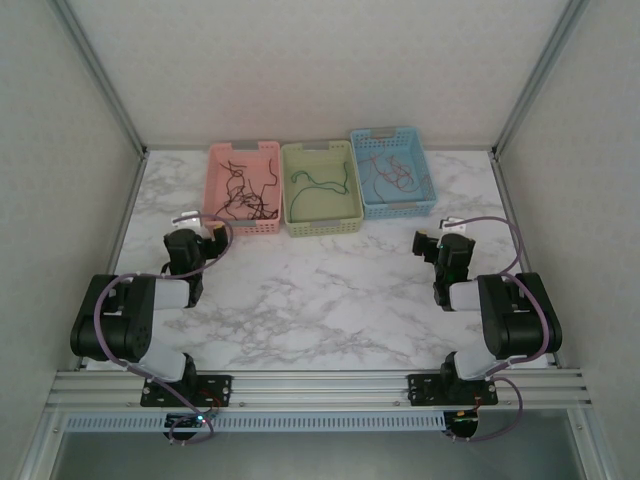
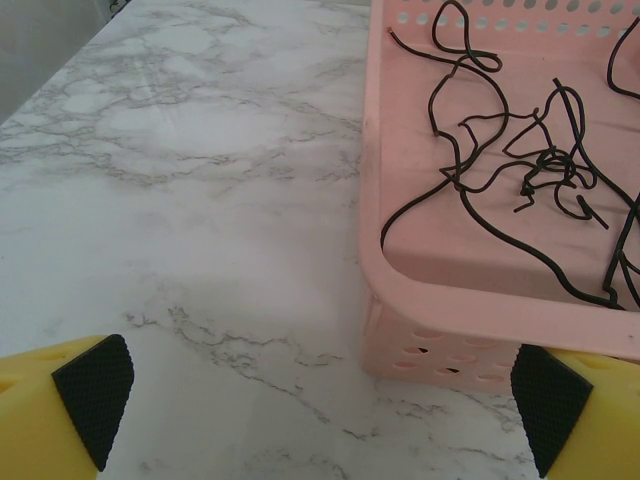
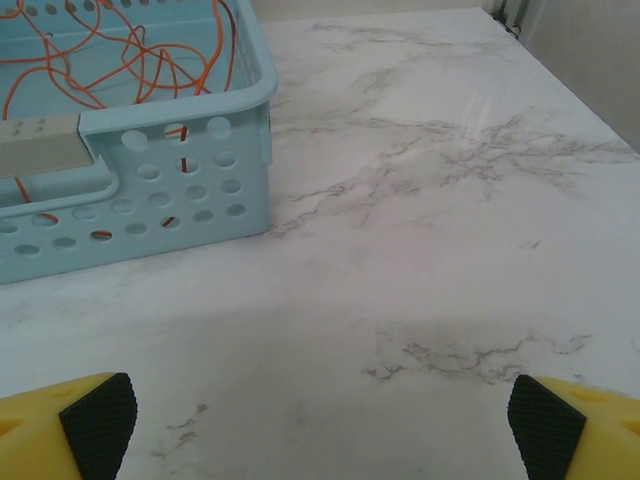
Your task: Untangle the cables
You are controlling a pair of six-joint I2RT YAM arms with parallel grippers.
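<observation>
**Facing the baskets with both pincers wide open**

We see three perforated plastic baskets in a row at the 12 o'clock side of the white marble-patterned surface [image 1: 320, 290]. The pink rectangular basket [image 1: 243, 187] sits toward 11 o'clock. It holds the thin black cables [image 1: 240, 195], which lie loosely looped and cross one another on its floor. The pale green rectangular basket [image 1: 321, 187] stands in the middle, close against its neighbours, and carries the thin dark green cable [image 1: 318, 178]. The light blue rectangular basket [image 1: 392, 171], toward 1 o'clock, holds the thin orange-red cables [image 1: 388, 175], which lie in overlapping curves.

We find the left pincer [image 1: 210, 240] toward 9 o'clock, near the front corner of the pink basket. In its wrist view the black pads [image 2: 92, 390] on the yellow fingers stand far apart and grip nothing. That basket's rounded corner rises at 1 o'clock between them.

The right pincer [image 1: 428, 245] sits toward 3 o'clock, apart from the blue basket. Its jaws are spread just as wide and have hold of nothing, with bare surface between them. The blue basket stands at 10 o'clock in that wrist view.
</observation>
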